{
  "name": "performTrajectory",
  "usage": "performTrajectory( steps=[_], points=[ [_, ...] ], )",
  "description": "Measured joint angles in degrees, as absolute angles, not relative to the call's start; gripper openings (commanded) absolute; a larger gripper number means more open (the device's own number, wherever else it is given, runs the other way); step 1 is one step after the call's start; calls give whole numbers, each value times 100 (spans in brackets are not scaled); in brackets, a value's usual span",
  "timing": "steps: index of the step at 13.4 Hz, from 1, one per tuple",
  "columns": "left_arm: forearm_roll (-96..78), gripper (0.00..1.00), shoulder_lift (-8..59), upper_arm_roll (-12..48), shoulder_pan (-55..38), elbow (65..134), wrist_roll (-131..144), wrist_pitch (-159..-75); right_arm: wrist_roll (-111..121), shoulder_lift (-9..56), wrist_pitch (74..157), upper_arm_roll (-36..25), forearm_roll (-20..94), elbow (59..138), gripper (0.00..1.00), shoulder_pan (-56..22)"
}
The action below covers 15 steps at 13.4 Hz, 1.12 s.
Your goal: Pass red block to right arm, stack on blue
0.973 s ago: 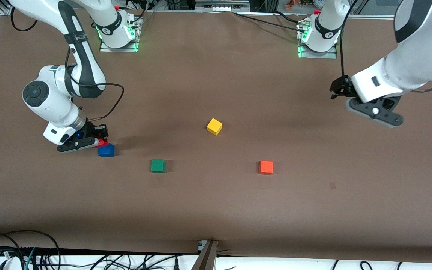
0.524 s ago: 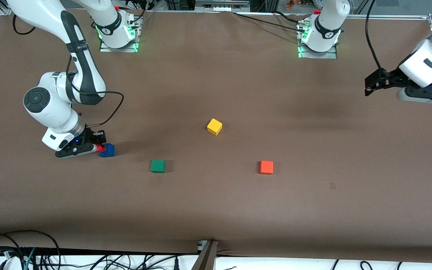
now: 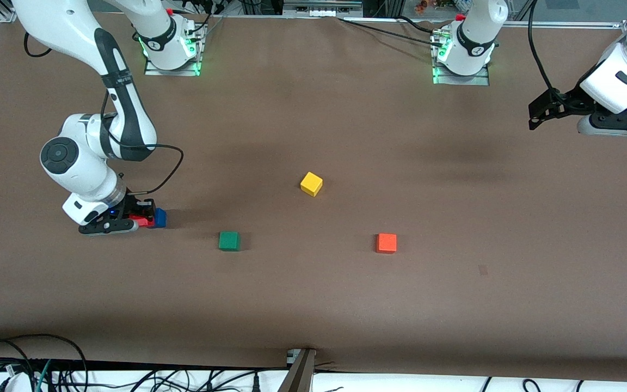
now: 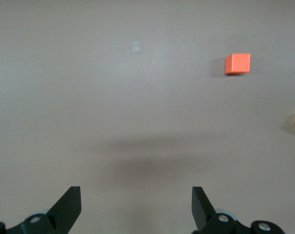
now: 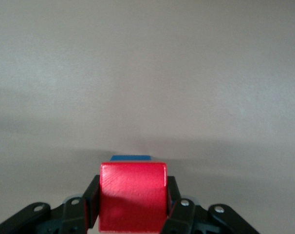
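While right gripper (image 3: 140, 219) clamps red block (image 3: 138, 220) just above blue block (image 3: 159, 218), at right arm's end of table, offset looks risky; release off-centre could tip red off blue; right arm bent low, wrist angled down; left gripper (image 3: 542, 111) waits raised over table's left-arm end, jaws wide, empty.
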<state>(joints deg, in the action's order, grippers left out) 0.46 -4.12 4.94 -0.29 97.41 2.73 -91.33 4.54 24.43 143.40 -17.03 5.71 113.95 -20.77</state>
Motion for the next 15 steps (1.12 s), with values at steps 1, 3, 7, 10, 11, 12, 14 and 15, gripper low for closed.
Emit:
performTrajectory(
  steps=[1,3,7,10,11,12,14,15],
  points=[
    [46,100,-412,482,-29,9745,289,-9133,391,2443,14340,-1703,571,11395,0,-2066],
    [46,100,-407,447,-16,9751,298,-9133,311,2443,14338,-1702,571,11395,0,-2062],
    [46,100,-380,438,0,9741,298,-9170,276,2443,14334,-1697,571,11395,0,-2072],
    [46,100,-368,441,0,9732,298,-9174,265,2443,14330,-1691,571,11395,0,-2103],
    [46,100,-363,441,0,9729,298,-9177,261,2444,14329,-1689,571,11395,0,-2107],
    [46,100,-358,442,0,9725,298,-9182,260,2445,14328,-1688,571,11396,0,-2107],
    [46,100,-347,446,-1,9721,298,-9190,259,2449,14326,-1688,571,11397,0,-2107],
    [46,100,-344,447,-1,9719,298,-9191,258,2449,14325,-1688,571,11398,0,-2107]
  ],
)
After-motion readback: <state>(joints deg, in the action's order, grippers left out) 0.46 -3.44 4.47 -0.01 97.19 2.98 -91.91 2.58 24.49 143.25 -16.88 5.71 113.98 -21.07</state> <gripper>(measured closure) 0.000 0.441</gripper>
